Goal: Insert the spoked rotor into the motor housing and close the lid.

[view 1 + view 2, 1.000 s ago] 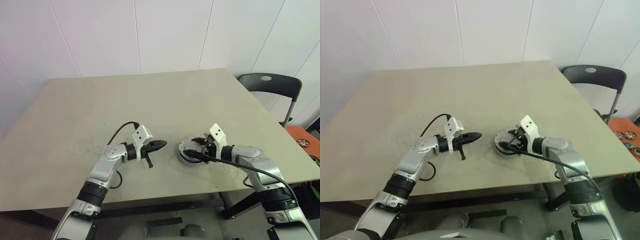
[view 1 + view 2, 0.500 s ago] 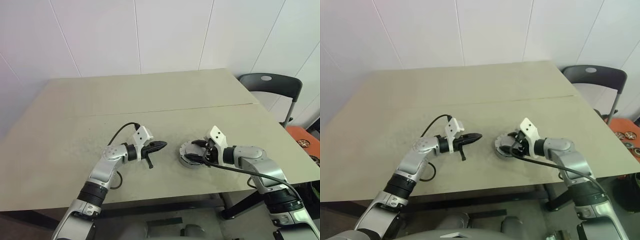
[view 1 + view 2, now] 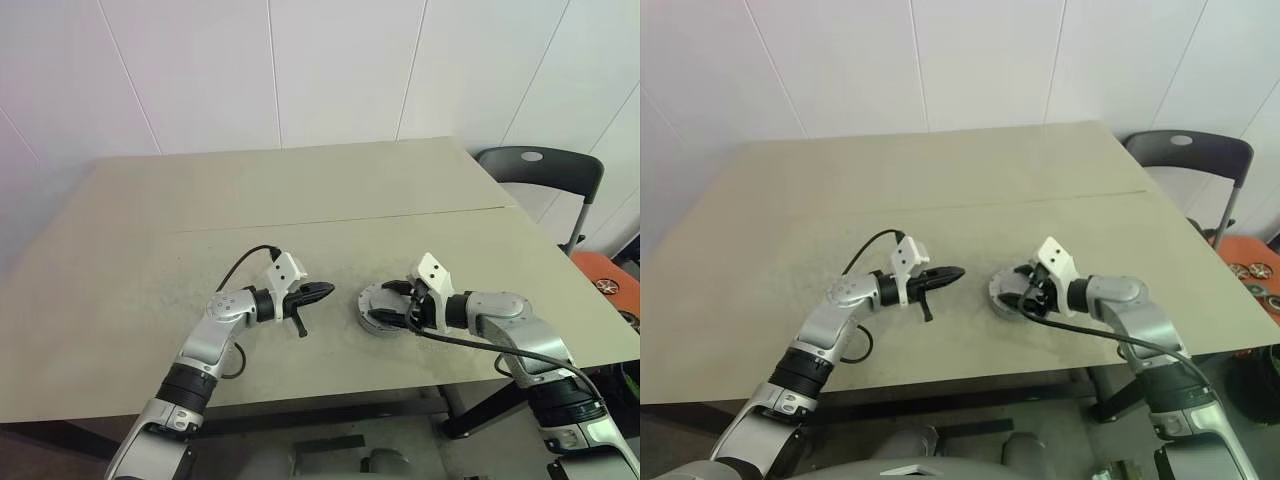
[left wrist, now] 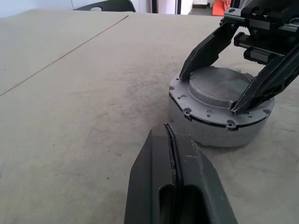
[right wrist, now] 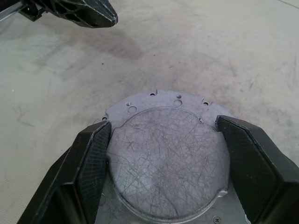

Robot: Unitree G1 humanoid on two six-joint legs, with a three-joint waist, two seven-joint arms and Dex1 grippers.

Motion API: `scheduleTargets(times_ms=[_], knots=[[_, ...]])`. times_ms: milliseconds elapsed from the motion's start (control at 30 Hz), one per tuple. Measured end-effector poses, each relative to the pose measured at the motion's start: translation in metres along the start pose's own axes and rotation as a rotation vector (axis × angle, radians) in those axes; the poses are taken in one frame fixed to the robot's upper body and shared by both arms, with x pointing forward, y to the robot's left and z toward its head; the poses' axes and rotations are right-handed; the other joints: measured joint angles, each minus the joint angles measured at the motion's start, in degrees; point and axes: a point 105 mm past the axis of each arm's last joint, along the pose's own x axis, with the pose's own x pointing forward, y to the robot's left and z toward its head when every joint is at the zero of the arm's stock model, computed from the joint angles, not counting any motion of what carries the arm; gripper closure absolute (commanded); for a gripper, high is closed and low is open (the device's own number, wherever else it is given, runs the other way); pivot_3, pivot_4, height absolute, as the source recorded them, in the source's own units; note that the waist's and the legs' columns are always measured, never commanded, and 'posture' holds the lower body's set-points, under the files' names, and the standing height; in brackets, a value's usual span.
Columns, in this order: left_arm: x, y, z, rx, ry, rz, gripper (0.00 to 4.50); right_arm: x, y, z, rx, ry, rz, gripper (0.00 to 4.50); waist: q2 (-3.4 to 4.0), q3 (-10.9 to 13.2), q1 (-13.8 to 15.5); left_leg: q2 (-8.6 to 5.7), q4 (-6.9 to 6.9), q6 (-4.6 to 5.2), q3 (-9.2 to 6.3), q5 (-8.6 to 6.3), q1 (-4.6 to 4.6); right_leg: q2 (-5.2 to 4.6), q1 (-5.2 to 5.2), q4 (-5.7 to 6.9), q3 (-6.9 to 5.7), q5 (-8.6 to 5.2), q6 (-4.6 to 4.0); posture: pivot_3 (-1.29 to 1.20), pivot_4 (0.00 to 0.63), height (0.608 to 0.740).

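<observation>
Right gripper slightly turned, astride unlabelled lid

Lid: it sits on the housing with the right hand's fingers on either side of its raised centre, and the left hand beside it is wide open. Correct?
Not quite. The left hand is shut, its fingers pressed together in the left wrist view. The rest holds: the lid sits on the housing, with the right hand astride its raised centre.

No writing, label, brand mark or number is showing itself anywhere that can be read.
</observation>
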Motion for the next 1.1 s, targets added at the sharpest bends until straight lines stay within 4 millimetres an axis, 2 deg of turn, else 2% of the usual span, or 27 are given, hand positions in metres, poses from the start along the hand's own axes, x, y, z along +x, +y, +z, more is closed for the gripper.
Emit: scheduleTargets(times_ms=[333, 567, 767, 867, 1100], knots=[[0.001, -0.001, -0.001, -0.007, 0.000, -0.001, 4.50, -0.008, 0.003, -0.004, 0.069, 0.045, 0.051, 1.24, -0.02, -0.03, 0.72, -0.01, -0.04, 0.08, -0.04, -0.06, 0.00, -0.03, 0.05, -0.14, -0.05, -0.02, 0.03, 0.00, 0.000, 0.740], [0.002, -0.001, -0.004, -0.014, -0.001, 0.001, 4.50, -0.001, -0.002, -0.006, 0.026, 0.039, 0.021, 1.24, -0.06, -0.05, 0.42, 0.01, 0.14, 0.01, -0.02, -0.09, 0.17, 0.01, 0.30, -0.10, -0.05, -0.14, -0.18, 0.00, 0.000, 0.740], [0.016, -0.007, 0.000, -0.001, -0.010, -0.029, 4.50, 0.004, -0.003, -0.010, 0.015, 0.031, 0.000, 1.24, -0.14, -0.09, -0.02, 0.03, 0.25, -0.11, -0.02, -0.16, 0.44, 0.00, 0.66, -0.11, -0.05, -0.25, -0.05, 0.00, 0.000, 0.740], [0.017, -0.007, 0.000, 0.004, -0.013, -0.032, 4.50, 0.005, -0.003, -0.011, 0.017, 0.034, -0.001, 1.24, -0.14, -0.09, -0.04, 0.06, 0.21, -0.12, -0.02, -0.17, 0.69, 0.00, 0.88, -0.15, -0.05, -0.27, -0.06, 0.00, 0.000, 0.740], [0.017, -0.006, 0.000, 0.008, -0.008, -0.034, 4.50, 0.006, -0.006, -0.009, 0.119, 0.022, -0.013, 1.24, -0.22, -0.12, -0.13, 0.12, 0.09, -0.13, -0.03, -0.17, 0.84, 0.00, 1.10, -0.52, -0.05, -0.28, -0.07, 0.00, 0.000, 0.740]])
